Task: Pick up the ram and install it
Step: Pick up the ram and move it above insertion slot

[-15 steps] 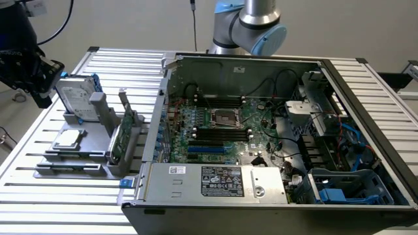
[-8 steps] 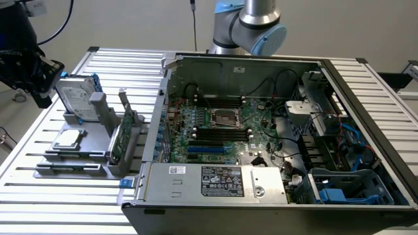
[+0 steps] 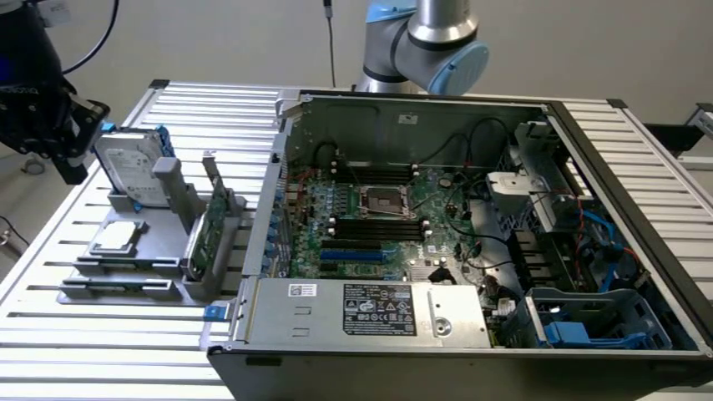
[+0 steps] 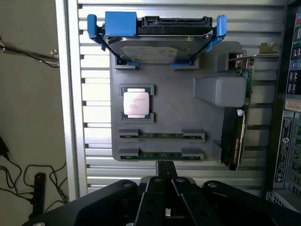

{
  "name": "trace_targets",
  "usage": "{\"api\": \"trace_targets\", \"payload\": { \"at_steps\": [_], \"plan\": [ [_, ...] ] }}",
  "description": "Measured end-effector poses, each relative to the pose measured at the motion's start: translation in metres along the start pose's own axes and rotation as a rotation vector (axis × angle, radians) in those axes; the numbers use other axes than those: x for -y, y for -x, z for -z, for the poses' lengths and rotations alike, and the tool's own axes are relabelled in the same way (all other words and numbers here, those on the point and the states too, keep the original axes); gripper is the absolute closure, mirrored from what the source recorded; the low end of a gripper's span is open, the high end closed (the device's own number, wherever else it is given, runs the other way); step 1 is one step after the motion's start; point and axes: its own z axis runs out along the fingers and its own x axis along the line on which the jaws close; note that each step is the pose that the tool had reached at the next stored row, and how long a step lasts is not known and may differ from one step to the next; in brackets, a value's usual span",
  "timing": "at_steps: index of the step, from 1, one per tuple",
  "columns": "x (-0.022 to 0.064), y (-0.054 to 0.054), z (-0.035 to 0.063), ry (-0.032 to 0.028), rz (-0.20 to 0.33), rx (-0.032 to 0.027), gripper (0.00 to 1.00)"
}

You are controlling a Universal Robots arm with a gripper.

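My gripper [image 4: 164, 165] is shut tight. Its two black fingers [image 4: 159, 170] press together, and I hold nothing. In the exterior view it hangs in the air over the metal table [image 3: 67, 355], to the exterior view's left of the gray tray [image 4: 174, 106]. It touches nothing.

The thing closest to my fingers is the first ram stick [image 4: 161, 154]. It is long, thin and green. It lies in a slot at the near end of the tray, with a gray clip over each end. Just past it lies the second ram stick [image 4: 161, 135], in its own slot, lined up the same way. Both sticks sit in the tray, not in the computer.

A bit farther on is a square silver chip [image 4: 137, 102] with a green edge, lying flat in a pocket in the tray. Off to the side of the tray, a taller green card [image 4: 237, 136] stands on its edge next to a gray block.

At the far end of the tray a silver hard drive [image 4: 155, 44] stands up, with blue rails on both sides.

Beside the tray is the open computer case [image 3: 624, 175]. Inside I see the green board [image 3: 435, 242] with long black slots [image 3: 379, 227] near a square socket. A silver box [image 3: 368, 309] with a label sits at the front of the case. Behind the case stands my gray and blue arm [image 3: 446, 46].
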Motion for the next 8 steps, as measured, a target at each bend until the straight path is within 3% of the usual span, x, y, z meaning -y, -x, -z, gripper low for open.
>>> {"api": "trace_targets", "payload": {
  "at_steps": [8],
  "plan": [
    [0.0000, 0.0000, 0.0000, -0.0005, 0.145, 0.0120, 0.89]
  ]
}}
